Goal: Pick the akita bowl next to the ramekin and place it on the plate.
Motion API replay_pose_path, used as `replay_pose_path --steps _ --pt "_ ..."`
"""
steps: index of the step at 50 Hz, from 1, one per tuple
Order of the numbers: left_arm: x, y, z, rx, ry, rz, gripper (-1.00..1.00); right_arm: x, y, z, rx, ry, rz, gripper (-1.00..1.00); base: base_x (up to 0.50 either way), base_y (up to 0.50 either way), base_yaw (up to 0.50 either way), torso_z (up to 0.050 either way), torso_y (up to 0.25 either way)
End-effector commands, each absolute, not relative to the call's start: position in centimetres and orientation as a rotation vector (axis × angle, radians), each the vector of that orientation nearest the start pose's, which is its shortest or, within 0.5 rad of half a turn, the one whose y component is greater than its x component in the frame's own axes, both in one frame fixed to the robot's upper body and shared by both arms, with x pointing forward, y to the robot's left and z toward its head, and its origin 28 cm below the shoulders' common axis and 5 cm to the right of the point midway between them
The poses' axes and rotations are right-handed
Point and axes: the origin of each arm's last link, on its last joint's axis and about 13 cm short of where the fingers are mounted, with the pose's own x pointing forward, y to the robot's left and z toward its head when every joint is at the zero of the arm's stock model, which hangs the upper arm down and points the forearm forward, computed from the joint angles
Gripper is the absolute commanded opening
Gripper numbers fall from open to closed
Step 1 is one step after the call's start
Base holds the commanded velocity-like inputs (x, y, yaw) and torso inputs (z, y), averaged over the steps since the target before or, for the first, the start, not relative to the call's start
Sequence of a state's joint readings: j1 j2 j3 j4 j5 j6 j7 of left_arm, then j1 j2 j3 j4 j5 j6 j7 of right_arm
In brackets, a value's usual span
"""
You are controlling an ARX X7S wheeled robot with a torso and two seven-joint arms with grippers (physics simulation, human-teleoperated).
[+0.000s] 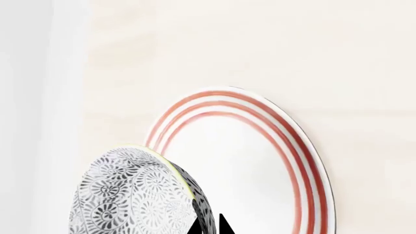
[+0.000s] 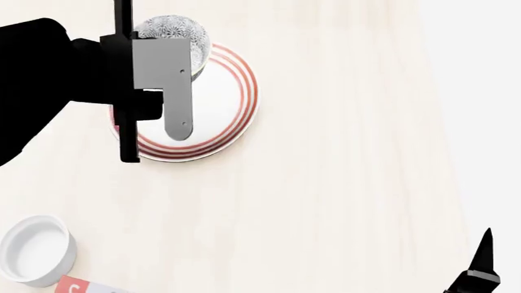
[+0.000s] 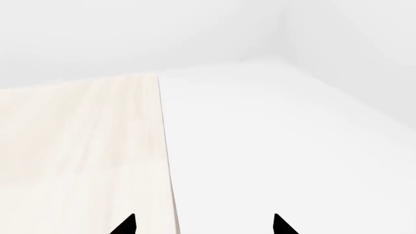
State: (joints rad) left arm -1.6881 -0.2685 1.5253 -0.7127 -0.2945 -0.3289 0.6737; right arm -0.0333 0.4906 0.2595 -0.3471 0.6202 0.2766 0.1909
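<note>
The plate (image 2: 236, 110) lies on the table (image 2: 342, 183) near its far edge, left of the middle. The bowl (image 2: 175, 30) sits over the plate's far-left rim, partly hidden under the left arm (image 2: 49, 79); whether it rests on the plate cannot be told. The ramekin (image 2: 36, 249) stands at the near-left corner, well apart from the plate, with a small box (image 2: 77, 285) just beside it at the near edge. The right gripper (image 2: 480, 262) is off the table's near-right edge.

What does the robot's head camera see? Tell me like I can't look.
The left claw holds a grey patterned bowl over a red-ringed plate on a pale table. A white ramekin sits nearer.
</note>
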Motion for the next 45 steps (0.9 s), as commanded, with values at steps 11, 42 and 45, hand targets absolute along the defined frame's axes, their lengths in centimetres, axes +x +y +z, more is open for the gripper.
replay_pose_path --steps 11,42,45 --pt "41.52 18.74 32.64 1.283 0.180 -0.824 -1.00 19.87 -22.32 10.51 0.100 -0.123 -0.232 1.00 0.00 0.00 0.00 0.000 -0.021" --pt "41.71 18.76 32.56 1.283 0.151 -0.816 -1.00 19.88 -22.33 10.51 0.100 -0.122 -0.232 1.00 0.00 0.00 0.00 0.000 -0.048" --pt "41.74 18.86 32.62 1.266 0.169 -0.801 -1.00 19.85 -22.30 10.55 0.101 -0.122 -0.232 1.00 0.00 0.00 0.00 0.000 0.000"
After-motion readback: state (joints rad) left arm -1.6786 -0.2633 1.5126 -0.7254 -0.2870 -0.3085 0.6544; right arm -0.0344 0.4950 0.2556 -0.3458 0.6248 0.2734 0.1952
